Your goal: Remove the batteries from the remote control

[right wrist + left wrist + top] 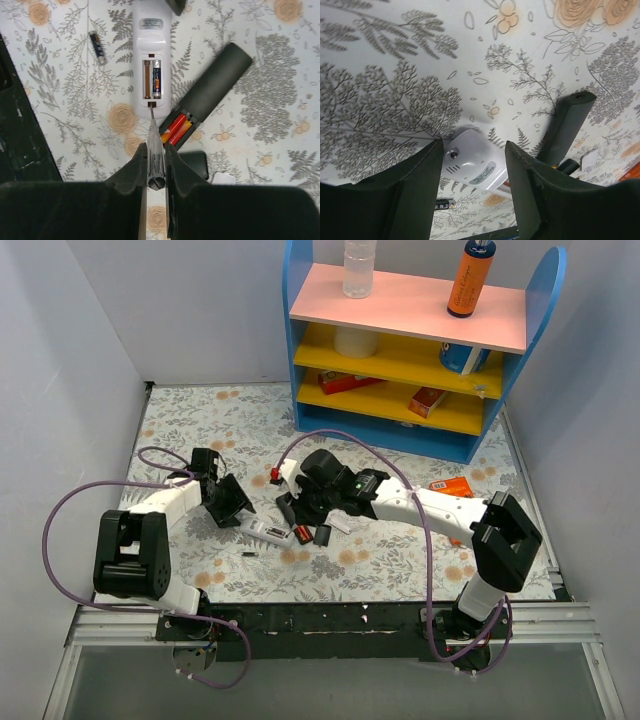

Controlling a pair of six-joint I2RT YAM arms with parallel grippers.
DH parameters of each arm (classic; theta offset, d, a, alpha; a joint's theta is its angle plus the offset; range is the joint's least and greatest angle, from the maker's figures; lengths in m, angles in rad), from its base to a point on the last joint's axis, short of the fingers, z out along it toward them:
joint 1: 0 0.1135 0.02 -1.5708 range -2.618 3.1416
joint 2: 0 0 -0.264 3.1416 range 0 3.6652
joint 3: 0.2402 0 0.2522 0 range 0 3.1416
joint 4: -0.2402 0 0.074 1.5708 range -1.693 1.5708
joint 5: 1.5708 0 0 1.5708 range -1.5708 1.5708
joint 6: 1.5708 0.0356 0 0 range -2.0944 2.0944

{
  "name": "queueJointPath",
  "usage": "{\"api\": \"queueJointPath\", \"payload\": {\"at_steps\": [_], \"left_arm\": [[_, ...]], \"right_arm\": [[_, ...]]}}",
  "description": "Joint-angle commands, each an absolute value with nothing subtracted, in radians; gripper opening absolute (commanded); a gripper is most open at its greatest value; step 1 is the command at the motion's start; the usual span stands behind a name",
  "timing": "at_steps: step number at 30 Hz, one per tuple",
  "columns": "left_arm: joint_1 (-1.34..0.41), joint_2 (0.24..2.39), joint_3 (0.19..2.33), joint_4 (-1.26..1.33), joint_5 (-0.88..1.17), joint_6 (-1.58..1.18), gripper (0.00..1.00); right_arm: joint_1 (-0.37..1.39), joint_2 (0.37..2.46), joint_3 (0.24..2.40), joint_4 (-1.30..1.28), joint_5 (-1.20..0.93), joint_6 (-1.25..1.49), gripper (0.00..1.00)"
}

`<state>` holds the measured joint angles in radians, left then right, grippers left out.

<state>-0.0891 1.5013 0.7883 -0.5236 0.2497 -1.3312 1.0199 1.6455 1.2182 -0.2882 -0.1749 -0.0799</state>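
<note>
And the right tool [156,150] is clamped on a clear-handled pick [154,136], tip at a white remote [151,50]. Black remote control [216,80] lies on the counter [280,165] just ahead, to that tool's right, red batteries [175,129] inside (compartment uncovered). The left tool [474,150] is half open over that white remote.

1. Blue shelf unit [293,280], pink and yellow boards, far right; clear plastic bottle [358,268] and orange bottle [471,280] on top.
2. White plastic remote [152,60], compartment open, near centre.
3. Clear-handled screwdriver [154,146], tip at that compartment's edge.
4. Dark loose battery [98,47] just beside the remote.
</note>
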Motion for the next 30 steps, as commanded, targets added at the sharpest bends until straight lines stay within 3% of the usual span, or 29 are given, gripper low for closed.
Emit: {"api": "queueJointPath", "payload": {"at_steps": [1, 14, 20, 30], "left_arm": [[-0.101, 1.433, 0.801, -0.618, 0.175, -1.374, 0.52], [-0.101, 1.543, 0.997, -0.669, 0.181, -1.341, 0.54], [-0.100, 1.536, 0.986, -0.676, 0.164, -1.336, 0.54], [-0.092, 1.545, 0.980, -0.718, 0.051, -1.351, 0.55]], "right_arm": [[0.992, 1.670, 1.347, -0.351, -0.095, -0.178, 0.01], [0.989, 1.615, 1.344, -0.342, -0.137, -0.156, 0.01], [0.988, 1.624, 1.330, -0.316, -0.132, -0.172, 0.01], [0.982, 1.724, 1.391, -0.284, -0.202, -0.411, 0.01]]}}
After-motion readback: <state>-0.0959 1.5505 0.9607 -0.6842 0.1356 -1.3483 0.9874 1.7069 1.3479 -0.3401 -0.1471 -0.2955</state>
